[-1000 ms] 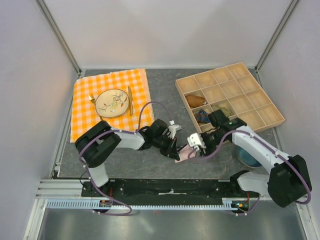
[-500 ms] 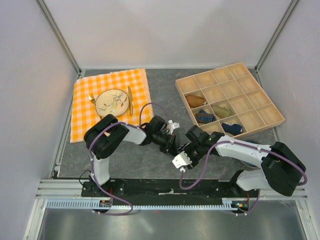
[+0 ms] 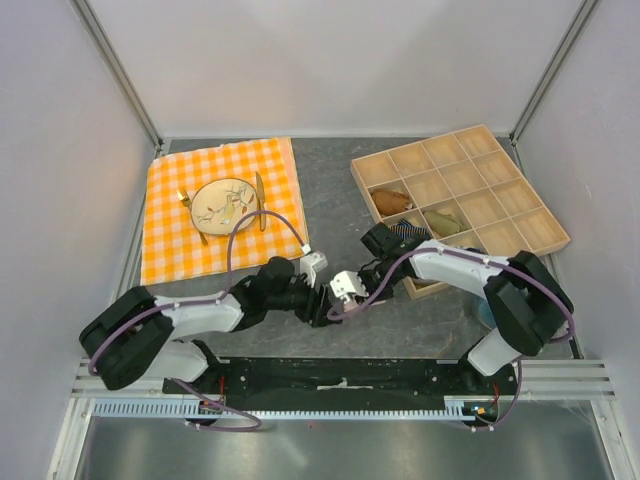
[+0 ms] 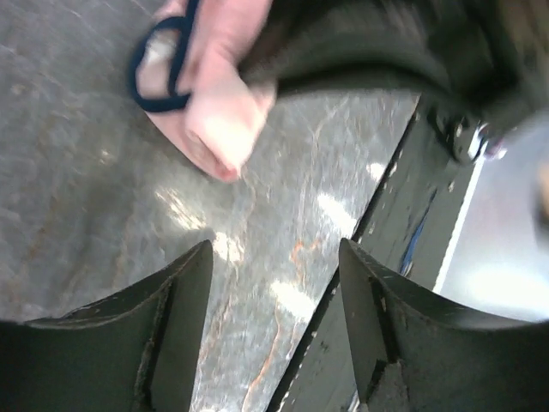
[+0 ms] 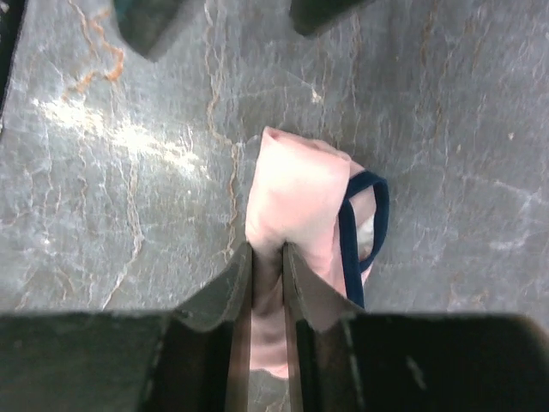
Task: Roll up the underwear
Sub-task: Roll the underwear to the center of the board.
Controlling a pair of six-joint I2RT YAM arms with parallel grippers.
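Right gripper (image 5: 266,253) has its fingers pinched on the underwear (image 5: 296,197), clamped across the near end of a folded pink bundle. The bundle lies on the table (image 5: 111,180). Its long axis runs straight out from the right fingers toward the left gripper (image 4: 274,246). Navy edging (image 5: 347,232) loops out on one flank. The far end is a blunt folded nose, free.

Left gripper has its fingers apart and holds nothing, with its mouth pointed at that nose. There's bare slab between its tips and the fabric: near, not touching. In its wrist view the bundle sits ahead and left of the finger centreline. We judge it needs a sideways correction before closing in, else only one finger meets cloth.

So the grippers face each other along the bundle's axis. Right owns it; left is free and nearer the loose end. We read it as folded over, not a tight roll yet.

Surface is a flat, hard grey marbled slab with some glare. Thin cloth lies flush, so we expect a grab at the nose to need a low approach.

Room:
- Open table around the bundle.
- Tray (image 3: 505,165) sits behind the right arm.
- Checked cloth (image 3: 170,240) is well apart, left rear.
- Base rail (image 4: 412,223) is close on the near side, so little margin that way.
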